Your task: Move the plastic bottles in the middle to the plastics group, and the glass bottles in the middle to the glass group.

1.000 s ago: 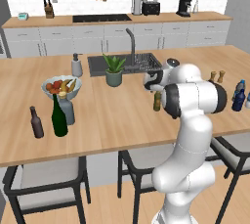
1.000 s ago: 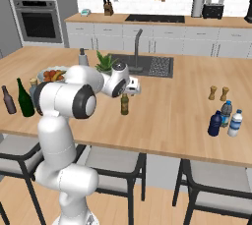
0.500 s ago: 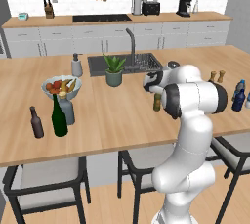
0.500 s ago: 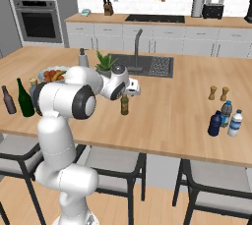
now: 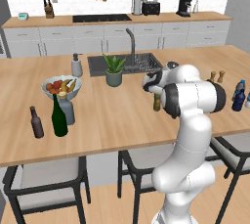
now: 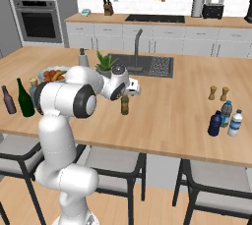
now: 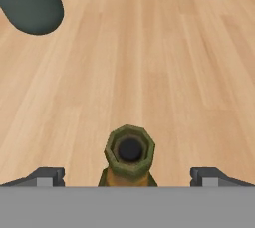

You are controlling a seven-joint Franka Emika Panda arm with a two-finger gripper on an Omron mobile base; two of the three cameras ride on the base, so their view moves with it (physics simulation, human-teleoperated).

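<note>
Green wine bottle [image 5: 59, 117] and navy bottle [image 6: 214, 124] look placed; slim amber-olive beer bottle [image 7: 129, 157] left, under open, empty end effector [image 7: 128, 176].

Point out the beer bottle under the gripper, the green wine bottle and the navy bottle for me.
beer bottle [image 7: 129, 151]: hand view, on its mouth rim.
green wine bottle [image 5: 59, 121]: left base view, on its body.
navy bottle [image 6: 214, 125]: right base view, on its body.

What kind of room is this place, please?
It looks like a home kitchen, rendered in simulation. A sink with a tall faucet is set into the wooden island counter, a wall oven stands at the back, and a coffee maker sits on the rear counter.
</note>
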